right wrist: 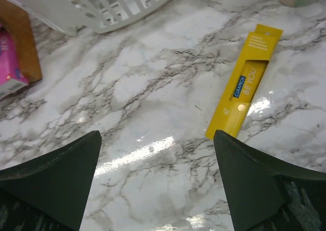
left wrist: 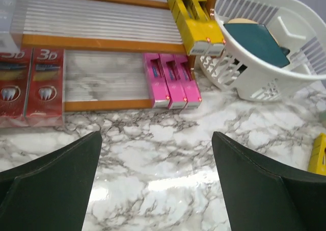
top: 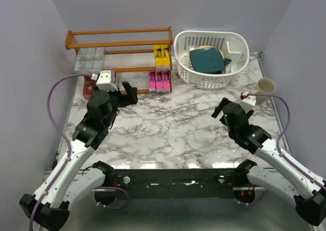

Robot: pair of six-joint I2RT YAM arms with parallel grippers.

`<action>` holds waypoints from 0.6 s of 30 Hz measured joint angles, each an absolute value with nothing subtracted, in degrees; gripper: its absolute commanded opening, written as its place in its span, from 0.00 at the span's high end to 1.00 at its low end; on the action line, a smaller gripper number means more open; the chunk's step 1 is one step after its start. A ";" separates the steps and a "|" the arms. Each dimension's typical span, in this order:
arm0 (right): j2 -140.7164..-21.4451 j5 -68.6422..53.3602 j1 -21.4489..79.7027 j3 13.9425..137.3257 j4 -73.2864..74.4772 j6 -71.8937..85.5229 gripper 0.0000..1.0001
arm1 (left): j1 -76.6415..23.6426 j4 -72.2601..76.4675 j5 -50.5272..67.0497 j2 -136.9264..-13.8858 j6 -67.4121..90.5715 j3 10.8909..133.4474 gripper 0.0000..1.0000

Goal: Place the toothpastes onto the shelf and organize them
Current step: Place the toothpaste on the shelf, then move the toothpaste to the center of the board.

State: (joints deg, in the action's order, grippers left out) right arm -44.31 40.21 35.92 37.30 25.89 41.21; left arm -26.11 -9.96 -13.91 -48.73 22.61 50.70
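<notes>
The wooden shelf point(top: 119, 39) stands at the back left. Its upper tier holds silver-grey toothpastes point(top: 89, 59) on the left and two yellow ones point(left wrist: 196, 19) on the right. The lower tier holds three red toothpastes point(left wrist: 31, 85) on the left and three pink ones point(left wrist: 170, 80) on the right. One yellow toothpaste point(right wrist: 245, 80) lies loose on the table, just ahead and right of my right gripper point(right wrist: 156, 139), which is open and empty. My left gripper point(left wrist: 155, 144) is open and empty over the table in front of the shelf's lower tier.
A white slotted basket point(top: 234, 42) with a teal object inside stands right of the shelf. A beige cup point(top: 266, 86) stands at the right edge. Walls close in the table on the left, back and right.
</notes>
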 measured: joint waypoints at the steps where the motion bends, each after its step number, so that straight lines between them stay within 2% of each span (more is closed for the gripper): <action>1: -46.17 40.73 35.40 38.17 27.35 41.69 0.00 | -26.11 -12.62 -13.91 -45.52 22.04 49.06 0.01; 10: -66.26 40.82 20.78 49.36 37.23 45.78 0.00 | -26.11 -20.88 -13.72 -21.21 17.80 34.48 0.01; 18: -82.06 37.85 9.06 55.86 39.40 45.98 0.06 | -26.11 -22.85 -11.25 -13.52 16.86 31.33 0.01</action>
State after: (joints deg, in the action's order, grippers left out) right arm -82.06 37.85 9.06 55.86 39.40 45.98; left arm -26.11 -22.85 -11.25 -13.52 16.86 31.33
